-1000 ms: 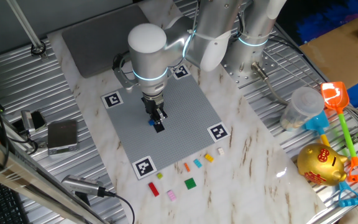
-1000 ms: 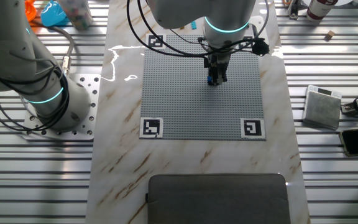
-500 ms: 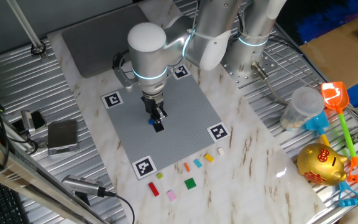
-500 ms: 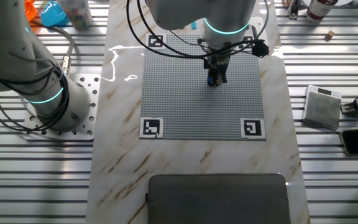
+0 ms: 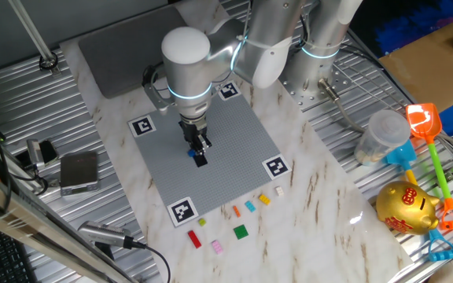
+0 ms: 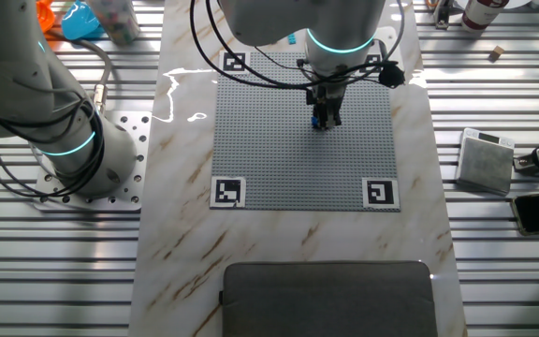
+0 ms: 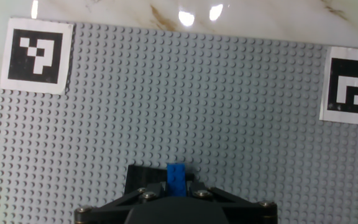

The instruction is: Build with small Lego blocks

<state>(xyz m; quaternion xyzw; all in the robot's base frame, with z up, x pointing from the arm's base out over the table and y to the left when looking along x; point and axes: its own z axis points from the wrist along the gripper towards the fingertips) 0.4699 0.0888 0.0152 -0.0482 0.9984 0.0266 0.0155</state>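
Note:
My gripper [image 5: 199, 154] stands low over the middle of the grey studded plate [image 5: 234, 126], shut on a small blue Lego brick [image 7: 178, 178]. In the hand view the brick sticks out between the two black fingers [image 7: 143, 177], close over the plate's studs [image 7: 166, 93]. I cannot tell whether it touches them. The other fixed view shows the gripper [image 6: 324, 118] at the plate's far half. Loose small bricks lie on the marble in front of the plate: red [image 5: 194, 239], pink [image 5: 217, 246], green [image 5: 241, 231], orange [image 5: 236, 211], light blue [image 5: 250, 206], yellow [image 5: 264, 199] and white [image 5: 279, 190].
Black-and-white markers [image 5: 182, 211] sit at the plate's corners. A grey pad [image 5: 124, 47] lies behind the plate and a small grey box [image 5: 79, 171] to its left. A gold piggy bank [image 5: 406, 208], toy shovels [image 5: 431, 141] and a plastic cup [image 5: 380, 137] stand at the right.

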